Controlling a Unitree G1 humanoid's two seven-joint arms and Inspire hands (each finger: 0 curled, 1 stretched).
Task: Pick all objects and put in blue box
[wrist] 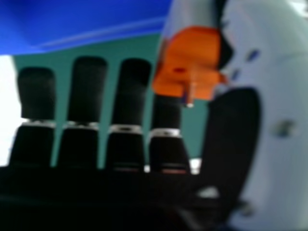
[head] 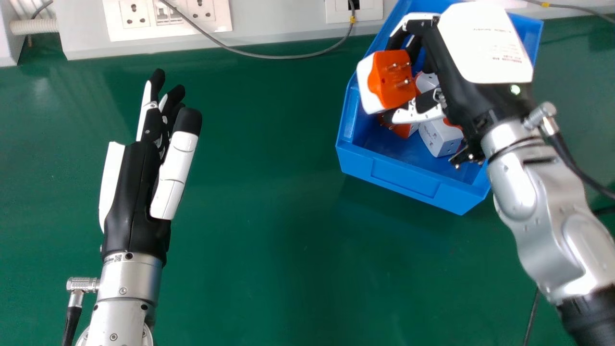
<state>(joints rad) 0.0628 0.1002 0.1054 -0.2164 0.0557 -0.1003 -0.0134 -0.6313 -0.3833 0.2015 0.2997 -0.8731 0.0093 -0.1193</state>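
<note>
Over the blue box my right hand holds an orange and white plug adapter, pinched between its fingers and thumb, with the metal pins showing. In the right hand view the adapter's orange face is beside the thumb of my right hand. Below the held adapter, inside the box, lie a white adapter and an orange and white one, with others partly hidden by the hand. My left hand is at the left over the green table, its fingers straight.
Wall sockets on a white panel run along the back of the green table. A grey cable loops down from the panel onto the table's far part. Another thin cable lies at the right beneath the forearm.
</note>
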